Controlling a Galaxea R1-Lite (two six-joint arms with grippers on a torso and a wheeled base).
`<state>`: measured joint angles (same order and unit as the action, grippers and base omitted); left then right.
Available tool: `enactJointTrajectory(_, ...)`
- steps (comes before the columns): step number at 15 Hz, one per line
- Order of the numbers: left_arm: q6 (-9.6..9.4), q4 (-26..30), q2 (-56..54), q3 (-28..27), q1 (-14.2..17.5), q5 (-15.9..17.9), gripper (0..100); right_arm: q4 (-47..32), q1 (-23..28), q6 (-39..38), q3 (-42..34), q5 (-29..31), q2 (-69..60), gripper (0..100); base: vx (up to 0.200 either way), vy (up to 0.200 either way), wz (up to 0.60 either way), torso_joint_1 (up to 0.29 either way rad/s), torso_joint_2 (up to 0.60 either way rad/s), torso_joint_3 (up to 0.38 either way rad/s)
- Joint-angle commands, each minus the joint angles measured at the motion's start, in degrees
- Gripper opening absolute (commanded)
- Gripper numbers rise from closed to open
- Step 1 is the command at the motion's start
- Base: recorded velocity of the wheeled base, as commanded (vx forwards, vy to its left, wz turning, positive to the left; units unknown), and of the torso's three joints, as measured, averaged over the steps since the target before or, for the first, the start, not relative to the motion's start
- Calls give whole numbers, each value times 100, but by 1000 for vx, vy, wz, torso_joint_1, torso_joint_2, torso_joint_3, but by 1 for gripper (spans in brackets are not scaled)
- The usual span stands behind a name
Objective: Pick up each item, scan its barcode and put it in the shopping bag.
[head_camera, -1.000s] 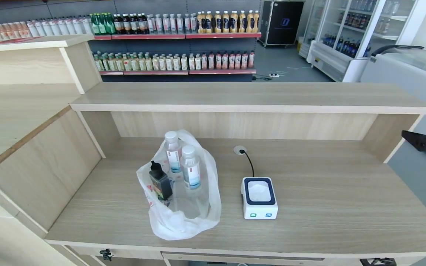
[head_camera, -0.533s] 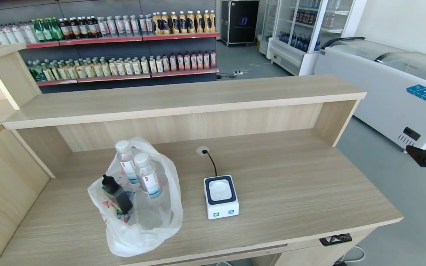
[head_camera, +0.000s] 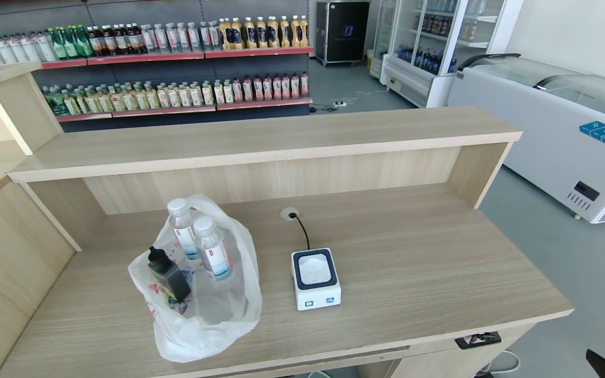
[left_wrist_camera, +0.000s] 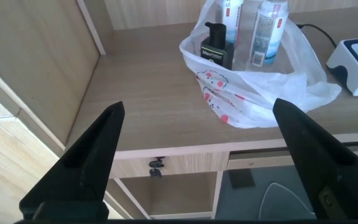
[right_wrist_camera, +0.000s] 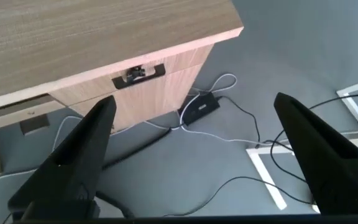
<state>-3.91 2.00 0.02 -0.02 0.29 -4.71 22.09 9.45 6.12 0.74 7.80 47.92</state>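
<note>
At the near left of the pale wood-grain checkout counter [head_camera: 428, 273], the left gripper [left_wrist_camera: 199, 104] hangs off the near edge, its two black fingers spread wide with nothing between them. Just beyond it, on the left half of the counter, sits the translucent white plastic shopping bag [head_camera: 205, 325], mouth open. Inside stand a squat black pump bottle [head_camera: 168, 275] at the left and two clear white-capped drink bottles [head_camera: 212, 256], side by side and upright, at the far side. To the bag's right, apart from it, is the white box-shaped barcode scanner with a dark blue window frame [head_camera: 315, 281]; its black cable [head_camera: 302, 233] runs to a round port farther back.

Off the counter's near right corner, the right gripper [right_wrist_camera: 196, 98] hangs over the grey floor [right_wrist_camera: 241, 180], fingers likewise wide apart and empty.

With every item seen already bagged and both grippers free, the work appears to be at or near its finish. Any further move would call for locating another item, taking it up, and presenting its barcode to the scanner window before lowering it into the bag.
</note>
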Motion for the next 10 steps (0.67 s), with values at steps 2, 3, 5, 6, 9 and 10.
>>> enactJointTrajectory(2,5,2,-2,2,-3,-4,100,-2394,-294,-304,-22,310,-4265,100,0,0,0,0,0,0)
enactJointTrajectory(3,5,2,-2,2,-3,-4,100,-2552,-347,-401,-13,318,-4221,100,0,0,0,0,0,0)
enactJointTrajectory(5,5,2,-2,2,-3,-4,100,-2657,-382,-410,14,318,-4230,100,0,0,0,0,0,0)
enactJointTrajectory(6,5,2,-2,2,-3,-4,100,-2657,-382,-445,14,318,-4230,100,0,0,0,0,0,0)
enactJointTrajectory(9,5,2,-2,2,-3,-4,100,-2657,-382,-463,14,318,-4230,100,0,0,0,0,0,0)
enactJointTrajectory(10,5,2,-2,2,-3,-4,100,-2657,-382,-454,14,318,-4230,100,0,0,0,0,0,0)
